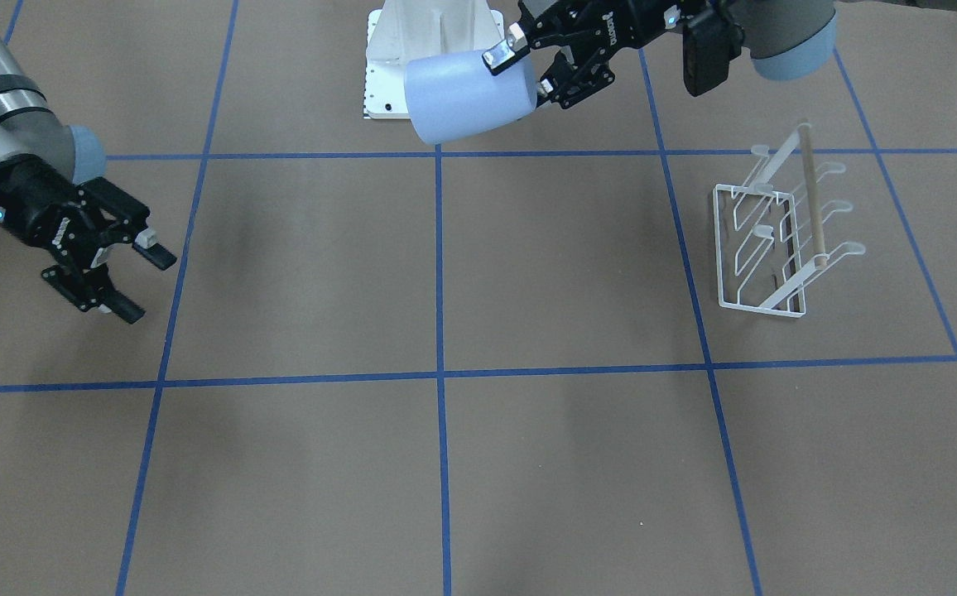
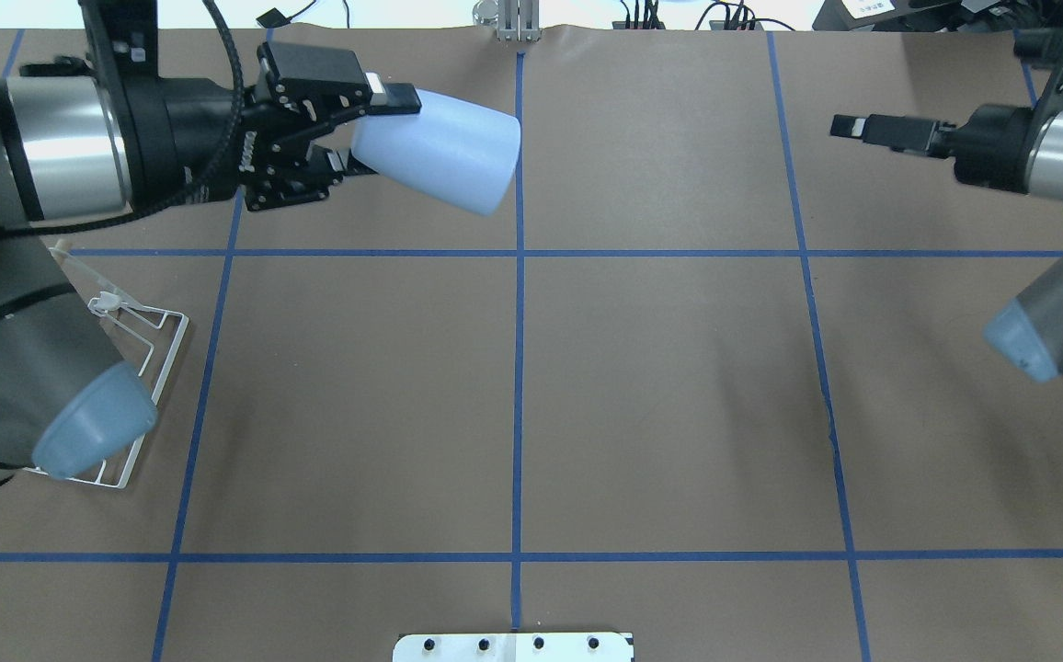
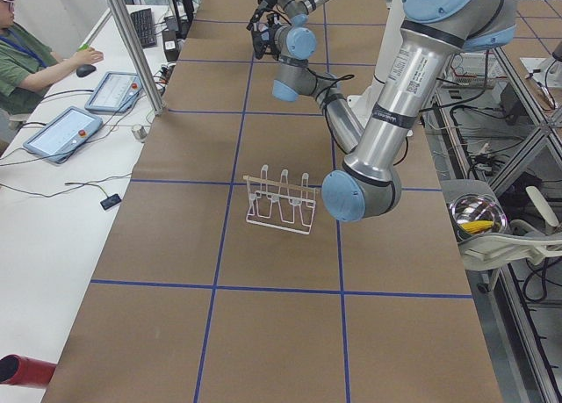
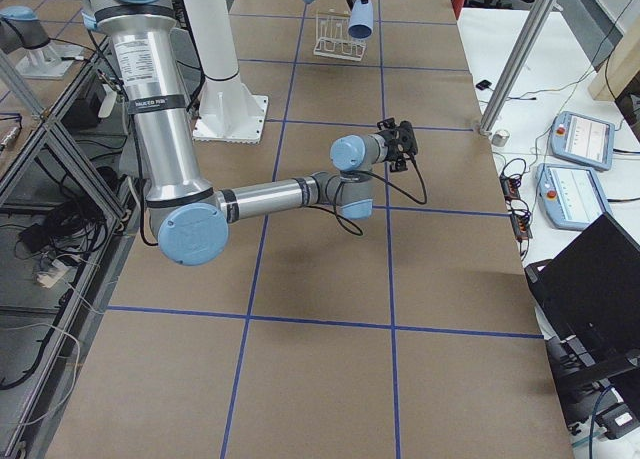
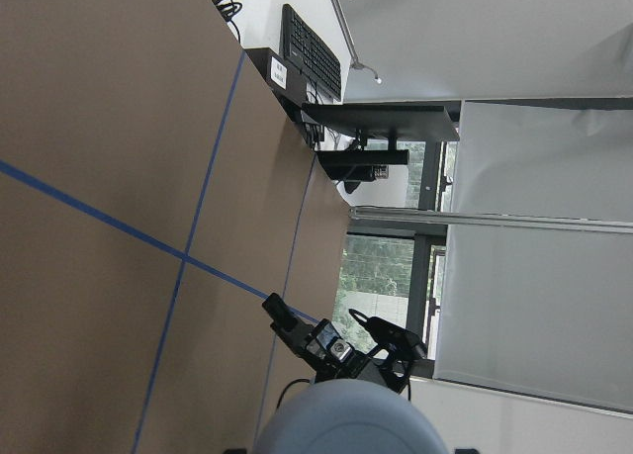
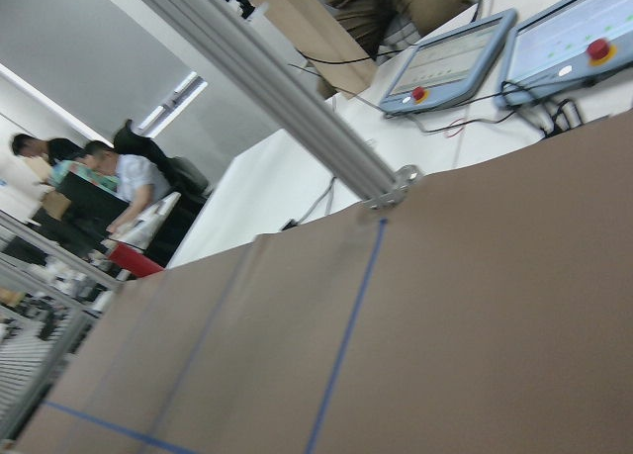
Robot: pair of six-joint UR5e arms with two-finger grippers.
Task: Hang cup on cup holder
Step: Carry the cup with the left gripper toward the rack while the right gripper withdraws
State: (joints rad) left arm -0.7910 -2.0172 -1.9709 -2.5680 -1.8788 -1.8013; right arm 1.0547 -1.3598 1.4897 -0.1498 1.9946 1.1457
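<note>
My left gripper (image 1: 521, 70) is shut on the narrower end of the pale blue-grey cup (image 1: 466, 95) and holds it on its side in the air, wide end pointing away from the gripper. Gripper (image 2: 371, 129) and cup (image 2: 440, 152) also show in the overhead view. The white wire cup holder (image 1: 776, 240) with its tan rod stands on the table, apart from the cup; in the overhead view (image 2: 150, 359) my left arm partly hides it. My right gripper (image 1: 143, 285) is open and empty, far from both. The cup's rounded body fills the bottom of the left wrist view (image 5: 346, 419).
The white pedestal base (image 1: 412, 50) sits behind the held cup. Blue tape lines (image 1: 439, 273) divide the brown table top. A side table with tablets (image 3: 61, 131), a metal post (image 3: 132, 43) and a seated operator (image 3: 26, 61) runs along the far table edge.
</note>
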